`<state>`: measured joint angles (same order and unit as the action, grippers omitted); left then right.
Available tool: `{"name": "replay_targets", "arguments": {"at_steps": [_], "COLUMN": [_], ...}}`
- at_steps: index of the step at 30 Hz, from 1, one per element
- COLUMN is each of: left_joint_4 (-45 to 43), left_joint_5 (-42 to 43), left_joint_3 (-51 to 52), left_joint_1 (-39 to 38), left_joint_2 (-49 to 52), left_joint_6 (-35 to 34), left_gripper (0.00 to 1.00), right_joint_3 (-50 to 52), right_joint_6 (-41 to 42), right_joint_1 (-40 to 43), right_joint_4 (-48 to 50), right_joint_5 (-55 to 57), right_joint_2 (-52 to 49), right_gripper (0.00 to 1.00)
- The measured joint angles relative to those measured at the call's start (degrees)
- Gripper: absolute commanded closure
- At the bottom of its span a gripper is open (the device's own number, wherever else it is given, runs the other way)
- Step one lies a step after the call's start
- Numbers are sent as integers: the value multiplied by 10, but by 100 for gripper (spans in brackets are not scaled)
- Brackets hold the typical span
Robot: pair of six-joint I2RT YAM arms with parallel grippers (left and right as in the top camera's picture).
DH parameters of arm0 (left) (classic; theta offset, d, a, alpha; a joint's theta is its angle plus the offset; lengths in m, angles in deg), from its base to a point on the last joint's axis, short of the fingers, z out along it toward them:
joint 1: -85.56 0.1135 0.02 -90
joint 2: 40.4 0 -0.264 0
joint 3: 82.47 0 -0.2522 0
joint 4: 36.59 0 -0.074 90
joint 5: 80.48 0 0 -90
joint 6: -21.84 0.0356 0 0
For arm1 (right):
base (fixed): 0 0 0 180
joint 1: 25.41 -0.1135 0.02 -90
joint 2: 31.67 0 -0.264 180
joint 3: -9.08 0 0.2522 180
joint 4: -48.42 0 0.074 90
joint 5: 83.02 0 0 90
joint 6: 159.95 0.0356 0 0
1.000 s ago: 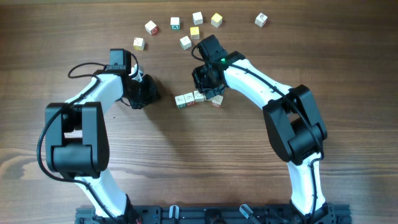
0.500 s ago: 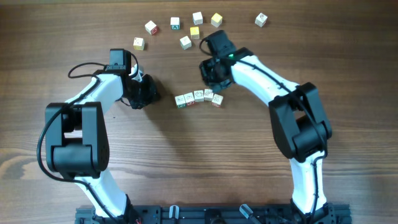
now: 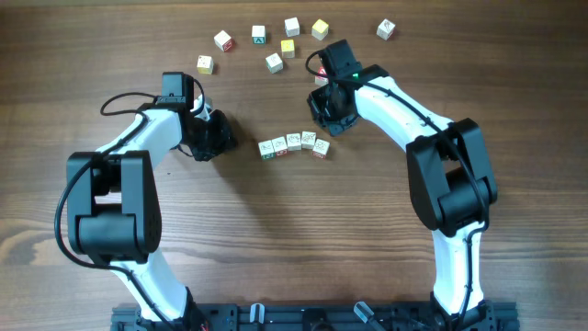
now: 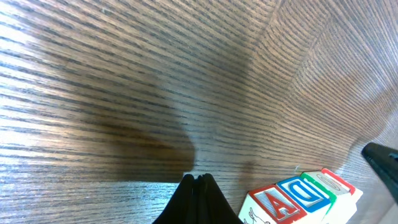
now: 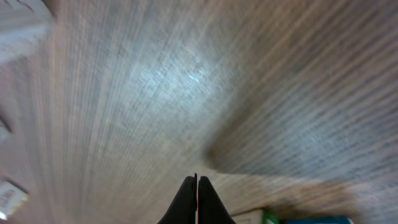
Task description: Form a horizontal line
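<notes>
Off the row now, the right pincer [image 3: 328, 118] has drawn back up and to the right — shut, holding nothing. Just below-left of it lies the horizontal line [image 3: 293, 143]: five cubes touching, long axis across the surface [image 3: 276, 239], its right-hand cube sitting a touch low. The left pincer [image 3: 217, 140], likewise shut and empty, waits near the row's other end. Loose cubes [image 3: 274, 62] lie beyond — open wood on the near side.

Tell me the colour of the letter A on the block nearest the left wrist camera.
Red, on the block; the left wrist view shows it best.
</notes>
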<state>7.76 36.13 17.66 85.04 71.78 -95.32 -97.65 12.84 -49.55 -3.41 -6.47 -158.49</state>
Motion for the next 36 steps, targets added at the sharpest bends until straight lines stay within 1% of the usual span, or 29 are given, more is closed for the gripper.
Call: {"name": "replay_targets", "arguments": {"at_steps": [15, 22, 26, 32, 36], "left_joint_4": [0, 0, 0, 0, -2], "left_joint_5": [0, 0, 0, 0, -2], "left_joint_3": [0, 0, 0, 0, 0], "left_joint_1": [0, 0, 0, 0, 0], "left_joint_2": [0, 0, 0, 0, 0], "left_joint_6": [0, 0, 0, 0, 0], "left_gripper": [96, 96, 96, 96, 96], "right_joint_3": [0, 0, 0, -3, -6], "right_joint_6": [-82, -95, -97, -101, -140], "right_joint_1": [-2, -1, 16, 56, 68], "right_joint_4": [-11, -12, -49, -123, -203], "right_joint_5": [-41, -9, 35, 50, 47], "right_joint_2": [0, 0, 0, 0, 0], "right_gripper": [96, 96, 96, 96, 96]}}
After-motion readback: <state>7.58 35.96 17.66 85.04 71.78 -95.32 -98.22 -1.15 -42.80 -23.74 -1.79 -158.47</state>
